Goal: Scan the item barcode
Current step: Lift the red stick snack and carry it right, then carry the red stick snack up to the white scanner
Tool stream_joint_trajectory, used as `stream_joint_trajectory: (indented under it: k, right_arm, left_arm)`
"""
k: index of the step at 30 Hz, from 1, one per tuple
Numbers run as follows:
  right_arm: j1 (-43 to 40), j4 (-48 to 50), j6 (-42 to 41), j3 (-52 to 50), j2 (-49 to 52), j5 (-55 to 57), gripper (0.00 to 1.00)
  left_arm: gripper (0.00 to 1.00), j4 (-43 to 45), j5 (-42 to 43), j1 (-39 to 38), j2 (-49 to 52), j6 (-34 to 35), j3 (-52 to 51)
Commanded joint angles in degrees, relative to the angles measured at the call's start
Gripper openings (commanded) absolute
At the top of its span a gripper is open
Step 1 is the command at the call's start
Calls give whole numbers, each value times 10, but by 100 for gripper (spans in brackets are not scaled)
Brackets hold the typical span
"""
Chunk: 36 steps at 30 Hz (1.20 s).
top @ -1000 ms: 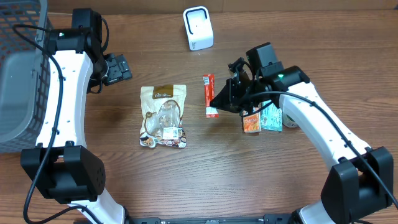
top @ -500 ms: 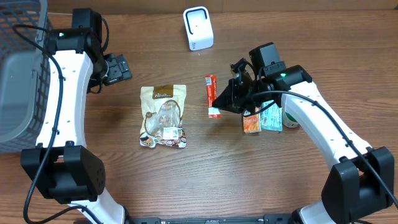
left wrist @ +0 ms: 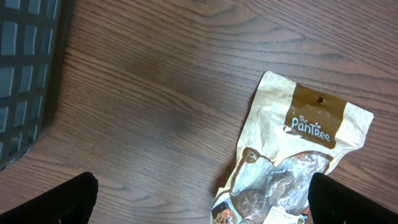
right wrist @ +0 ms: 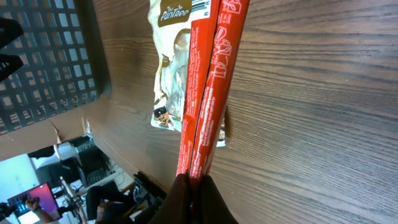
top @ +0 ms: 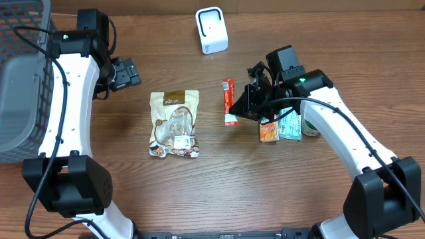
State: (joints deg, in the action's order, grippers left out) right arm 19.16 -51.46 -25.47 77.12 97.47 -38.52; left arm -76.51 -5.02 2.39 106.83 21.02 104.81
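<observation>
- While the right hand point(top: 238, 111) pinches the red stick packet point(top: 228, 101) by its near end, jaws narrowed tight on the wrapper, the step in hand looks like carrying the item towards the reader.
- That packet sits near the middle of the table point(top: 219, 192), pointing at the far edge. From the right wrist view it seems raised off the wood, though I cannot be sure.
- At the far edge stands the white scanner point(top: 212, 30), apart from the packet's tip, with bare wood between them.
- Next move, as I judge it: bring the packet up to the scanner's face and roll the wrist until the printed code faces it. A barcode shows on a side of the packet now in view, near its far end.
- Towards the left edge hangs the left hand point(top: 126, 73), jaws spread wide and holding nothing.
- A snack pouch point(top: 174, 124) lies flat left of the packet, off the line to the scanner.
- Close under the right arm lie some small cartons point(top: 279, 127), which a low forearm could nudge.
- Along the left edge stands a wire basket point(top: 20, 40), well clear of this work.
</observation>
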Motion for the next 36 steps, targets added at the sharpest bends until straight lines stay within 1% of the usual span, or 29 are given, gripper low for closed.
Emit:
stream_joint_trajectory:
  k: [1, 10, 13, 15, 16, 18, 19, 20, 21, 25, 29, 30, 33, 34, 35, 36]
  right_arm:
    - [-1, 5, 4, 2, -7, 6, 4]
    - [-1, 10, 8, 2, -7, 25, 4]
    - [-1, 10, 44, 2, -7, 25, 4]
    - [-1, 10, 95, 2, -7, 25, 4]
    - [0, 12, 134, 2, -7, 40, 4]
    - [0, 13, 140, 2, -7, 84, 4]
    - [0, 17, 141, 2, -7, 137, 4]
    - [0, 23, 151, 2, -7, 162, 4]
    - [0, 43, 184, 2, -7, 200, 4]
    - [-1, 63, 241, 31, -7, 247, 4]
    - [-1, 41, 256, 138, -3, 320, 3]
    - [-1, 10, 278, 195, 7, 334, 3]
    - [-1, -64, 306, 322, 40, 356, 3]
    - [-1, -95, 330, 392, 64, 365, 3]
    - [-1, -104, 352, 426, 80, 381, 3]
    - [0, -98, 368, 438, 88, 399, 3]
  left_arm:
    - [100, 1, -5, 2, 0, 0, 5]
    - [100, 1, -5, 2, 0, 0, 5]
    - [100, 1, -5, 2, 0, 0, 5]
    - [100, 1, -5, 2, 0, 0, 5]
    - [100, 1, -5, 2, 0, 0, 5]
    - [100, 1, -5, 2, 0, 0, 5]
    - [100, 1, -5, 2, 0, 0, 5]
    - [100, 1, -5, 2, 0, 0, 5]
    - [100, 1, -5, 2, 0, 0, 5]
    - [100, 1, -5, 2, 0, 0, 5]
    - [100, 1, -5, 2, 0, 0, 5]
    - [100, 1, -5, 2, 0, 0, 5]
    - [100, 1, -5, 2, 0, 0, 5]
    - [100, 1, -5, 2, 0, 0, 5]
    - [100, 1, -5, 2, 0, 0, 5]
    - [100, 1, -5, 2, 0, 0, 5]
